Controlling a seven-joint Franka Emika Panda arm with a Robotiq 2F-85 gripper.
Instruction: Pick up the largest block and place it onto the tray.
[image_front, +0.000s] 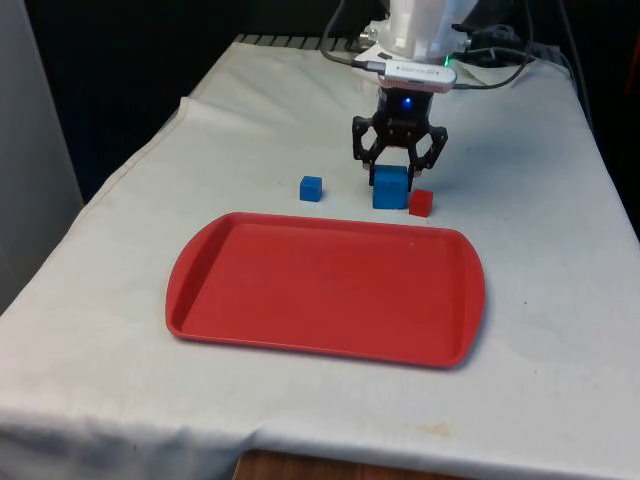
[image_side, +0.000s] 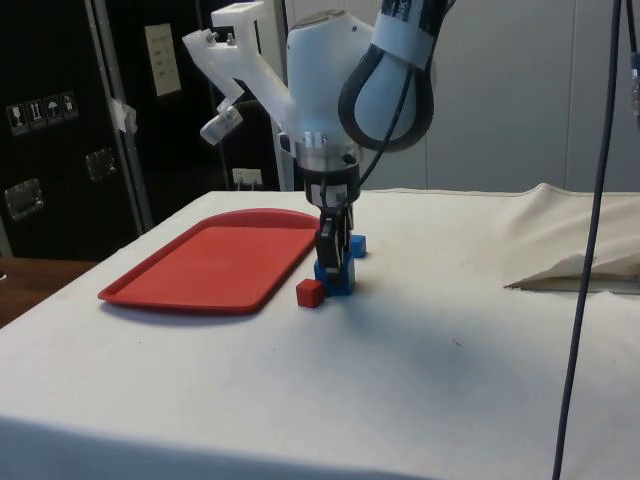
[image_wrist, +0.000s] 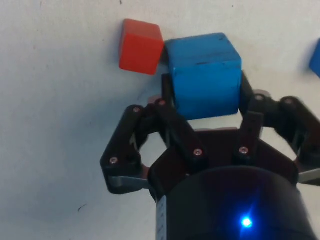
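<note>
We find the gripper (image_front: 398, 168) at upper centre of the front view, fingers (image_wrist: 167, 90) clamped on the large blue block (image_front: 390, 187) resting on the table (image_front: 560, 330); the touching small red block (image_front: 421, 203) risks being dragged toward the red tray (image_front: 200, 310).

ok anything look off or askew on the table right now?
Nothing stands out. The red tray lies flat and undamaged on the white cloth. The pincer straddles the large blue block, which sits upright; the small red block sits close beside it, and the small blue block stands apart.
</note>
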